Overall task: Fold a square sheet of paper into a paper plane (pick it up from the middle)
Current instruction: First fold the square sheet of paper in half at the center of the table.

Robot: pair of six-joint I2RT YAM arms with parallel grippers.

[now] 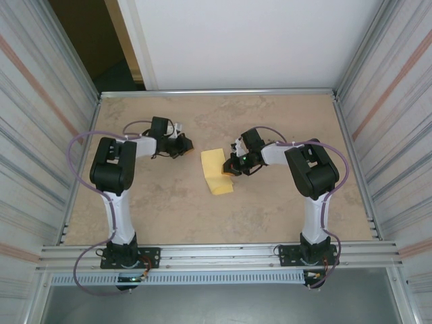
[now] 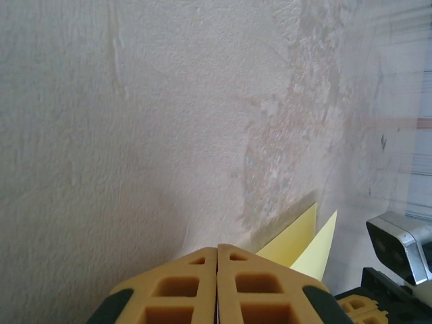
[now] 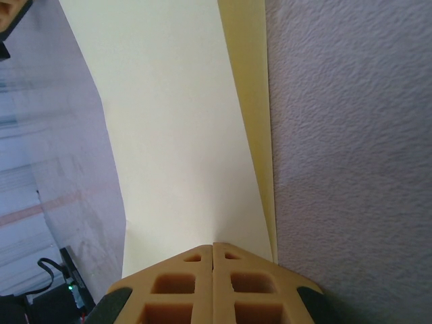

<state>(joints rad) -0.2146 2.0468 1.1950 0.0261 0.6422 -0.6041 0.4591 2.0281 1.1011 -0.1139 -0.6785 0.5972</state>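
Note:
The square sheet of paper (image 1: 216, 172), pale yellow, lies folded over on the table's middle. In the right wrist view it spreads ahead as a wide upper layer (image 3: 182, 135) with a narrow strip of the lower layer along its right edge. My right gripper (image 1: 230, 169) is shut, its tips (image 3: 213, 245) at the sheet's near edge, with paper showing on both sides of the closed jaw line. My left gripper (image 1: 185, 145) is shut on nothing and stands left of the sheet. Past its tips (image 2: 217, 248), two pointed paper corners (image 2: 300, 243) show at the right. The paper plane is out of view.
The marbled beige tabletop (image 1: 270, 121) is bounded by metal rails and striped side walls (image 1: 40, 121). The right arm's wrist camera (image 2: 399, 246) appears at the left wrist view's right edge.

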